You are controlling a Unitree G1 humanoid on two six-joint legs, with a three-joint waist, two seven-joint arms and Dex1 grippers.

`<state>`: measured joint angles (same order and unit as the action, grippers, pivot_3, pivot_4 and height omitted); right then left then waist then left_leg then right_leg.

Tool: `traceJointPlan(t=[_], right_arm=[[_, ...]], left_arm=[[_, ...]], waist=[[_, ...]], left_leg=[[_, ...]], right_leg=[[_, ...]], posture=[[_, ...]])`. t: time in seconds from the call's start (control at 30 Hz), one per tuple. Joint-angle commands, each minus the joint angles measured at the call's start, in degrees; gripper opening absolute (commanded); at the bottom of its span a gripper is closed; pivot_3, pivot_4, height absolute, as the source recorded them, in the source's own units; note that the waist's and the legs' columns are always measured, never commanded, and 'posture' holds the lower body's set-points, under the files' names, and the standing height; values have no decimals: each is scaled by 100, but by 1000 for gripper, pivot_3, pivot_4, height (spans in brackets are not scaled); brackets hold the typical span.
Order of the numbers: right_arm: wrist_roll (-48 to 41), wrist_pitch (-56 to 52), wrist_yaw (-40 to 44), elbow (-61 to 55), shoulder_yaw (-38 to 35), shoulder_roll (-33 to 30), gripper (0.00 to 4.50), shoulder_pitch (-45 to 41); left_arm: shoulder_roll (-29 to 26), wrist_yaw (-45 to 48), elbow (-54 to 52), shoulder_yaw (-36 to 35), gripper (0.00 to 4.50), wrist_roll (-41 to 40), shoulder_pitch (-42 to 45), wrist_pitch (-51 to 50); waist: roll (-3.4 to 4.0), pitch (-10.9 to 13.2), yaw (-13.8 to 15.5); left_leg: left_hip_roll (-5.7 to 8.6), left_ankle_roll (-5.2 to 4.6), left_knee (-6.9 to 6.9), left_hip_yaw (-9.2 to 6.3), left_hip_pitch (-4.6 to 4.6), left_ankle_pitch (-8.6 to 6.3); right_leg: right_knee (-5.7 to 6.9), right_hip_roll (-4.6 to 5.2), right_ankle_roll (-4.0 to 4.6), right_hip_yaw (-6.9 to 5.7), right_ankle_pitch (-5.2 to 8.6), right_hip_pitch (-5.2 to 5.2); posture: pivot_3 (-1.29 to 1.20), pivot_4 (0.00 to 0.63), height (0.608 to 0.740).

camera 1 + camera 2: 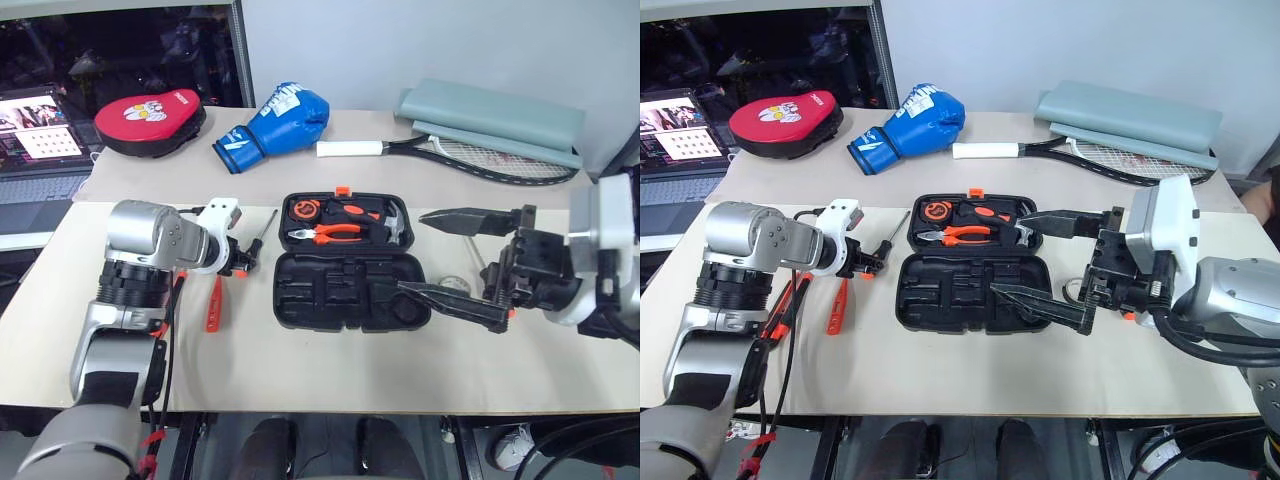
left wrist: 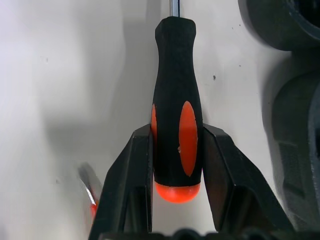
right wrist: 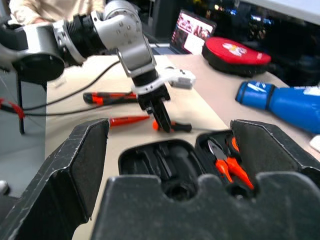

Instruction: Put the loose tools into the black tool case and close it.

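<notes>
The black tool case [image 1: 300,300] lies open in the middle of the table, with orange pliers [image 1: 330,233] and a hammer in its far half. Left of it lies a black-and-orange screwdriver [image 2: 177,115] with its shaft [image 1: 268,226] pointing away from me. My left gripper [image 1: 243,262] points down at its handle, and both fingers [image 2: 135,165] press against the handle's sides. A slim orange tool [image 1: 213,305] lies just left of that gripper, and another orange-black tool [image 3: 107,96] lies further left. My right gripper [image 1: 410,253] hangs open over the case's right end, holding nothing.
Along the back of the table lie a red punch pad [image 1: 150,122], a blue boxing glove [image 1: 280,120], a tennis racket [image 1: 450,150] and a grey folded cover [image 1: 495,115]. A laptop [image 1: 35,130] stands at the far left. Bare tabletop runs along the front edge.
</notes>
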<state>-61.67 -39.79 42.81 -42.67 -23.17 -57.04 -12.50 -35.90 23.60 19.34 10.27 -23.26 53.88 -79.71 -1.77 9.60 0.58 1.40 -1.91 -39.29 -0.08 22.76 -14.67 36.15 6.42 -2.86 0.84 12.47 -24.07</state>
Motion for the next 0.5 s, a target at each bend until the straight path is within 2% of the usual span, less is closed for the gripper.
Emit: traceJointPlan(t=[0.03, 0.1, 0.2, 0.3, 0.43, 0.5], right_arm=[[-215, -86, 67, 22, -452, -158, 4500, 161], [-190, -114, 167, 22, -611, -202, 4500, 396], [-117, -100, 287, 65, -732, -233, 4500, 622], [-91, -95, 334, 55, -854, -225, 4500, 815], [-91, -96, 291, -48, -1036, -188, 4500, 1077], [-73, -98, 277, -104, -1140, -176, 4500, 1211]], left_arm=[[-429, 1185, 463, 560, 904, 661, 496, 2000], [-553, 2181, 584, 875, 904, 938, 751, 3253], [-524, 3304, 813, 1139, 904, 1153, 1065, 4296], [-427, 4554, 788, 1388, 904, 1225, 1329, 5008], [167, 5175, 870, 1754, 904, 1599, 1643, 5591], [234, 5659, 571, 2025, 904, 1749, 1582, 5654]], waist=[[-4, 2, -16], [-15, 9, 4], [-16, 9, 60], [-16, 9, 55], [-16, 9, 48], [-16, 10, 36]], left_leg=[[-5, 0, 0, 5, 1, 0], [-5, -1, 0, 4, 16, 1], [-4, -8, -7, 1, 42, -3], [-4, -37, -47, 6, 69, -23], [0, -61, -65, 11, 94, -36], [2, -67, -76, 10, 103, -40]], right_leg=[[0, -3, 3, 3, -2, -3], [-5, -2, 3, -3, -2, -12], [-25, 3, -3, -15, -4, -19], [-27, 3, -18, -17, -3, -19], [-30, 5, -41, -15, -11, -19], [-34, 5, -48, -16, -11, -18]], posture=[[0, 150, 737], [0, 150, 737], [0, 150, 737], [0, 150, 737], [0, 150, 737], [0, 150, 737]])
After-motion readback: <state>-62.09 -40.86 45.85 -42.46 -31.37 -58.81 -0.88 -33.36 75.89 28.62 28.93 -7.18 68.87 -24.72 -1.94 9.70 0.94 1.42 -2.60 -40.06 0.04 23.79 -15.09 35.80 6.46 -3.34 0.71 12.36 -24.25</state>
